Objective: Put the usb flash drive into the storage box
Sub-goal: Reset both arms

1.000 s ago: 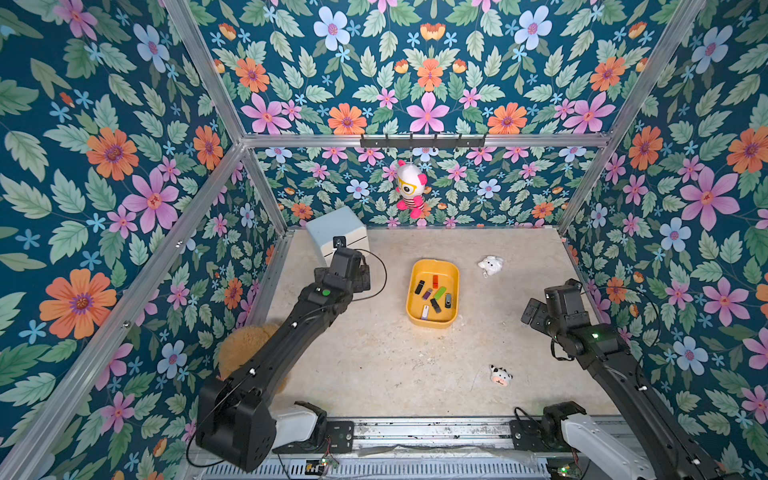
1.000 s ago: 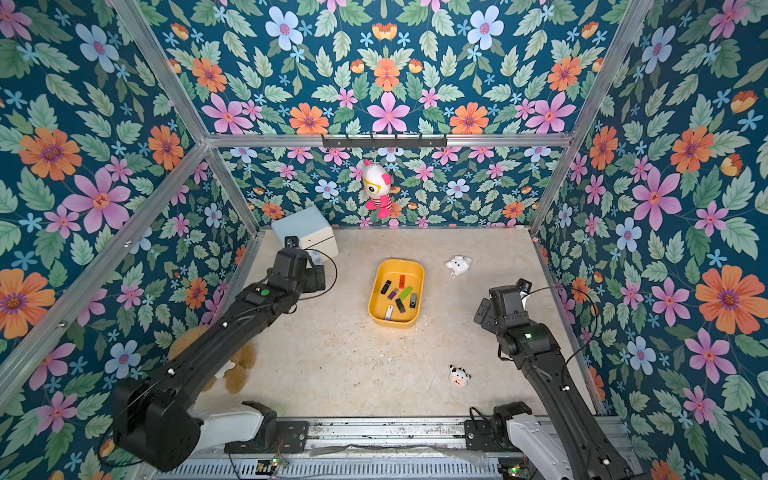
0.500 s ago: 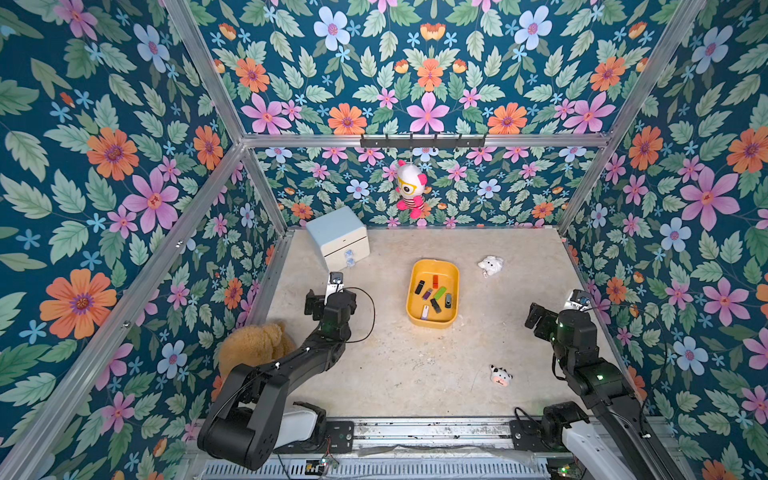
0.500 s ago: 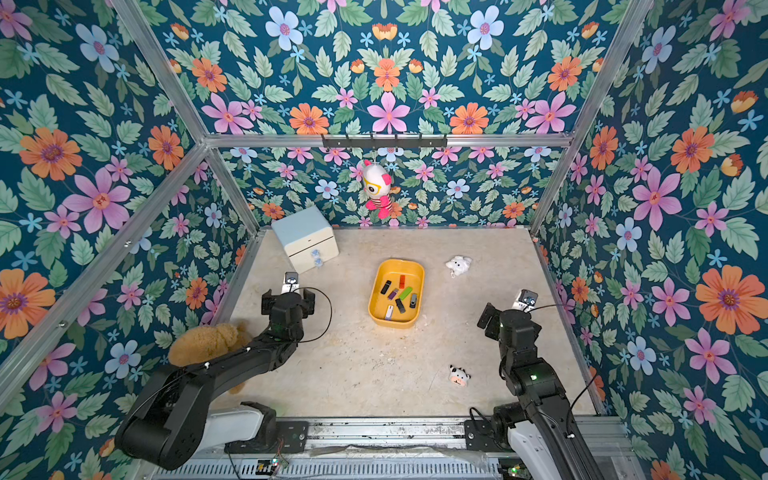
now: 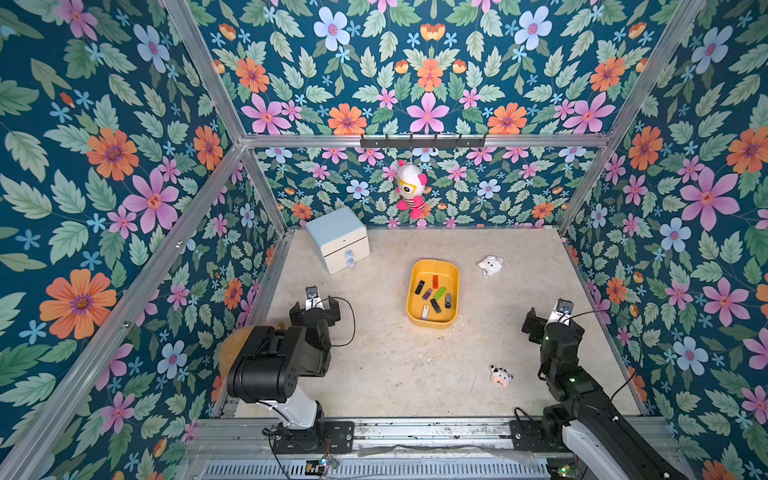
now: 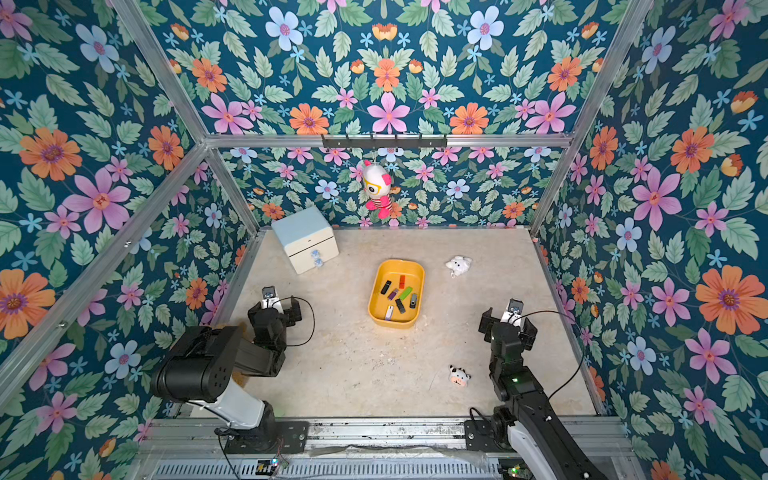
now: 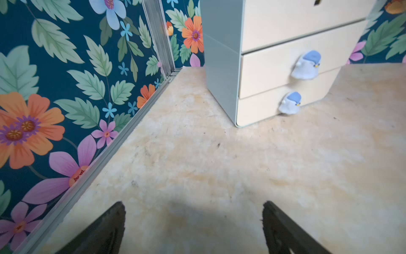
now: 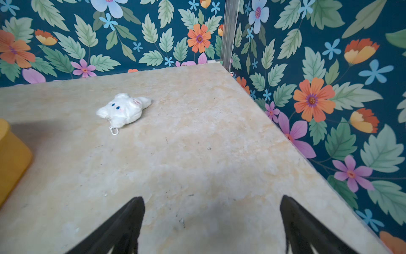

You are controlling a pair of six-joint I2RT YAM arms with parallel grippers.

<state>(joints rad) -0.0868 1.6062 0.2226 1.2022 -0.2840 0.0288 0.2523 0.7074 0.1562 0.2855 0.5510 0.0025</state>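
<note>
- In both top views, the yellow storage box [image 5: 432, 323] sits mid-table. The USB flash drives [image 5: 439, 293] lie loose inside it: black, red, green, purple, white. I see none out on the tabletop [image 5: 395, 374], so I judge the job as good as done.
- In a top view, the left gripper [image 6: 275, 311] and the right gripper [image 6: 507, 326] sit low near their bases, well apart from the box on either side. Both have their jaws spread and empty. I read the step in hand as parking: claws open, nothing nudged toward the box, and a check that no drive hides behind an arm. A small cow plush [image 6: 459, 376] lies near the right arm, so I would swing wide of it.
- Left wrist: the jaws gape over bare table with nothing between them. The pale blue two-drawer cabinet [image 7: 219, 66] stands ahead and the wall rail [image 7: 131, 123] runs close alongside. The free room lies away from that wall.
- Right wrist: the jaws are wide and empty. A white plush keychain [image 8: 125, 110] lies ahead and a corner of the storage box [image 8: 13, 154] just shows. The flowered wall [image 8: 329, 110] hems the far side, with open table between.
</note>
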